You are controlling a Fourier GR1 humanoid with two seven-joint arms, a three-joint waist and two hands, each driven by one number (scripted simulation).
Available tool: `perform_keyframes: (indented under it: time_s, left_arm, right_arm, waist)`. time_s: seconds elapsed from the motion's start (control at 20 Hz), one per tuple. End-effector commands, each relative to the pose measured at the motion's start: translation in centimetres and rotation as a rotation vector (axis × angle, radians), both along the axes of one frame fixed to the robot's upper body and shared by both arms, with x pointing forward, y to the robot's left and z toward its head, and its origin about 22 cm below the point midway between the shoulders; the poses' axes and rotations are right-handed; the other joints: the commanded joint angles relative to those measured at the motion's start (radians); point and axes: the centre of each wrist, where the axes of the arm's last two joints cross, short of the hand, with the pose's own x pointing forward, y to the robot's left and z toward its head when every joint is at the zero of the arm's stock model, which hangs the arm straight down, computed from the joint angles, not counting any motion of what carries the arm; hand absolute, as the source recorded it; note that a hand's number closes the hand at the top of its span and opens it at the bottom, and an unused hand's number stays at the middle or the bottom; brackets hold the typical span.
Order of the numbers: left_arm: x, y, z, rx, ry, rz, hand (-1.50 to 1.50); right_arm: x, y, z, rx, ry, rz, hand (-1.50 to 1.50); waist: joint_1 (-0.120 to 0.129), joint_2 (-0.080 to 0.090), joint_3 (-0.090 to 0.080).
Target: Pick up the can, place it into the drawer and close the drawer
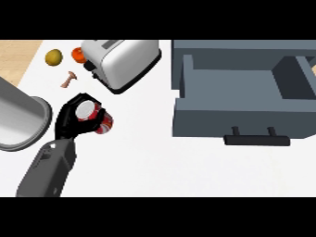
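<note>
A black robot hand on a grey forearm comes in from the lower left of the head view and curls its fingers and thumb round a small red can with a silver top, which stands upright on the white bench at the left of the scene. This is the only hand that shows; from the picture alone it is not certain which arm it belongs to, though it enters at the view's left side. Just to its left a large grey cylinder with a flared rim fills the left edge and comes right up to the hand's edge. Beyond the can, towards the top of the view, a silver two-slot toaster on a black base lies at a slant. Left of the toaster sit a yellow-green rounded fruit, a small orange fruit touching the toaster's corner, and a small pinkish-brown bone-shaped piece nearer the hand. Well apart, on the right, stands a blue-grey cabinet with its drawer pulled open, the inside showing bare, and a dark bar handle on the drawer's front. The can is outside the drawer, well to its left.
</note>
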Motion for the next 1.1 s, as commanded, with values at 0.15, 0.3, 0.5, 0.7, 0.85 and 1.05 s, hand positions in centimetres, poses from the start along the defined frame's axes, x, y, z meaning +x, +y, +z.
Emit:
perform_keyframes:
  time_s: [0.15, 0.3, 0.5, 0.7, 0.85, 1.05]
  left_arm:
    - [-2.5, -2.2, 3.9, -0.003, -0.039, 0.013, 1.5]
    - [-0.5, -4.5, 7.7, 0.011, -0.065, -0.002, 1.5]
    - [0.8, -6.0, 11.9, 0.051, -0.122, -0.033, 1.5]
    - [1.9, -10.4, 15.1, 0.074, -0.138, -0.05, 1.5]
    - [0.1, -13.5, 17.2, 0.058, -0.119, -0.101, 1.5]
    - [0.1, -15.3, 19.1, 0.093, -0.133, -0.129, 1.5]
  right_arm:
    - [-0.3, 0.3, 0.4, -0.019, 0.016, -0.004, -1.5]
    - [0.2, -0.6, 0.3, -0.013, -0.011, -0.001, -1.5]
    - [-0.3, 0.1, 1.0, -0.006, -0.022, 0.014, -1.5]
    - [-0.8, -0.9, 0.4, -0.001, -0.017, 0.009, -1.5]
    - [0.9, -1.4, 0.9, 0.004, -0.014, -0.006, -1.5]
    - [1.2, -0.7, -0.4, -0.007, -0.023, -0.005, -1.5]
  waist:
    - [0.002, -0.001, 0.0]
    - [-0.009, 0.003, 0.0]
    - [-0.017, 0.005, -0.001]
    - [-0.025, 0.006, -0.001]
    - [-0.019, 0.006, -0.001]
    - [-0.02, 0.007, -0.001]
